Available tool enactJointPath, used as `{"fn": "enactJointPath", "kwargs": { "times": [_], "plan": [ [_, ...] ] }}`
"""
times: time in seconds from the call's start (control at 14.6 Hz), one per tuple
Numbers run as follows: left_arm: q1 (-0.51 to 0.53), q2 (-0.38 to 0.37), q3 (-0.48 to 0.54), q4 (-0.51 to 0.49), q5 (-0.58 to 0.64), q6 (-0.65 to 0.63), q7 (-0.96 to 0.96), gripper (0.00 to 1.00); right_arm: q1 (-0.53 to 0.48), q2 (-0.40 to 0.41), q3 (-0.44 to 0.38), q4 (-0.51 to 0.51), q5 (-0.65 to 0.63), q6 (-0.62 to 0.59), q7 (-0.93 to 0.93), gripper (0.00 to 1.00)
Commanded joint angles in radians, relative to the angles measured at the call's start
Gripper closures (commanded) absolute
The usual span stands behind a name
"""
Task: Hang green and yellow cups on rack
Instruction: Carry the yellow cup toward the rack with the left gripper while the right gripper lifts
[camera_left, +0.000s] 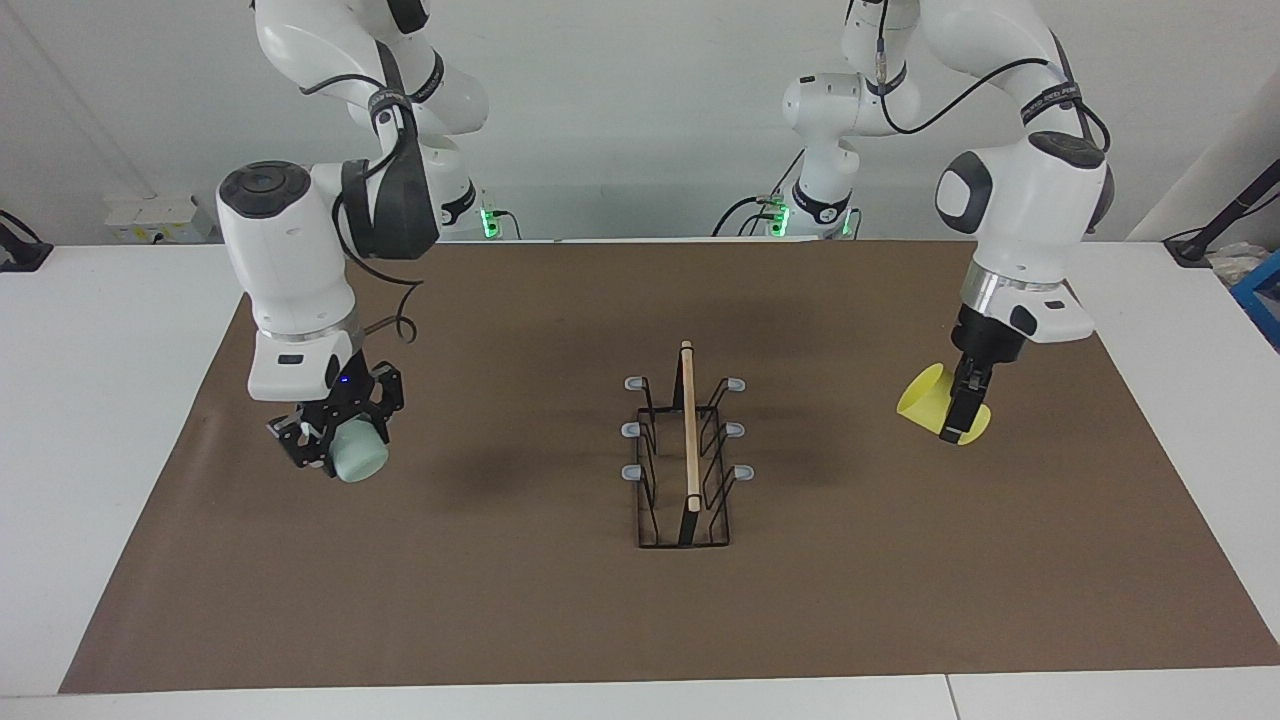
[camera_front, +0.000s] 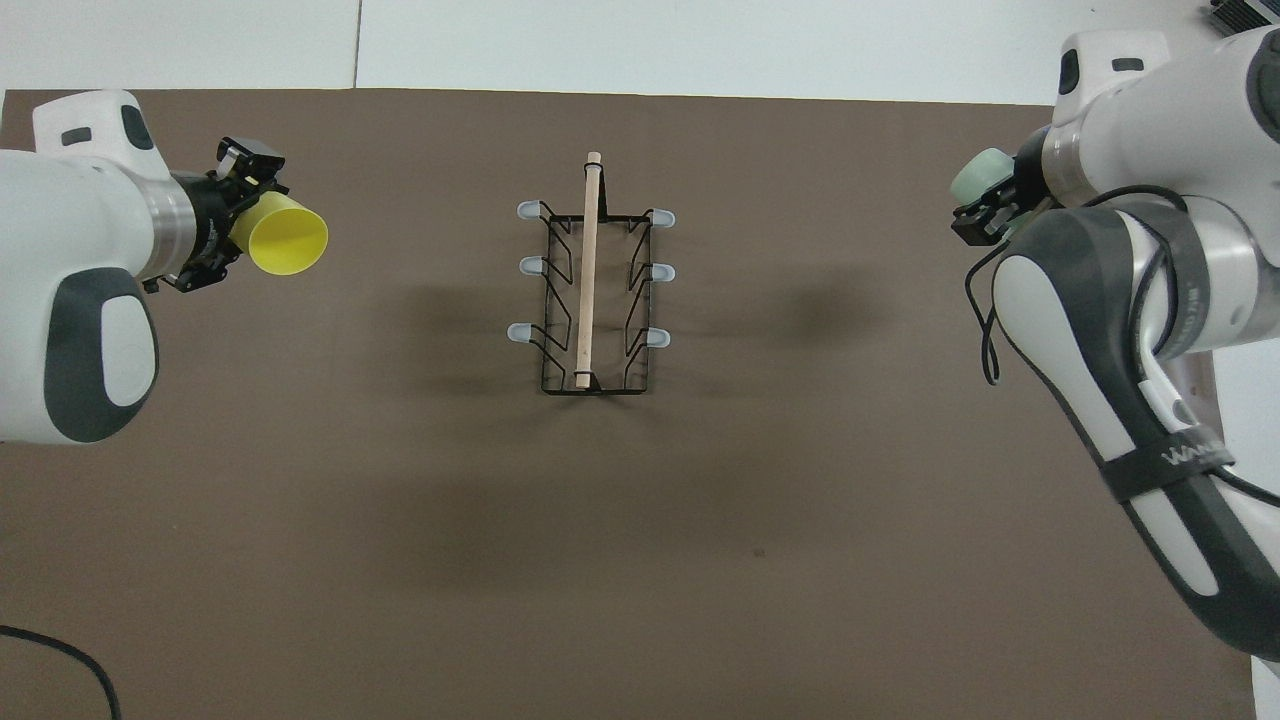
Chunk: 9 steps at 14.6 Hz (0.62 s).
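Rack (camera_left: 685, 450) stands mid-worktop, its rod running away from the robots, well apart from both cups. Left jaws (camera_left: 962, 415) grip the yellow cup (camera_left: 925, 402) over the left arm's end with its mouth facing the rack, and right jaws (camera_left: 335, 440) grip the green cup (camera_left: 360, 458) over the other end. Both arms look about equally near; no writing is legible.

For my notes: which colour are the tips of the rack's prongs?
Pale grey tips on the black rack, clearest in the overhead view.
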Motion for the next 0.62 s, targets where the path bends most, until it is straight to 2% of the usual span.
{"fn": "enactJointPath", "kwargs": {
  "times": [0.0, 0.21, 0.34, 0.48, 0.55],
  "plan": [
    [-0.076, -0.050, 0.016, -0.086, 0.141, 0.066, -0.088, 1.00, -0.008, -0.015, 0.011, 0.021, 0.036, -0.053, -0.004, 1.00],
    [-0.142, -0.057, 0.016, -0.124, 0.305, 0.105, -0.151, 1.00, -0.002, -0.016, 0.014, 0.079, 0.010, -0.205, -0.001, 1.00],
    [-0.177, -0.057, 0.015, -0.136, 0.472, 0.107, -0.322, 1.00, -0.007, -0.018, 0.014, 0.119, 0.002, -0.274, -0.005, 1.00],
    [-0.208, -0.059, 0.015, -0.141, 0.621, 0.107, -0.502, 1.00, -0.014, -0.025, 0.035, 0.148, 0.036, -0.279, -0.007, 1.00],
    [-0.215, -0.059, 0.015, -0.150, 0.673, 0.104, -0.551, 1.00, -0.021, -0.029, 0.048, 0.151, 0.113, -0.268, -0.010, 1.00]
  ]
}}
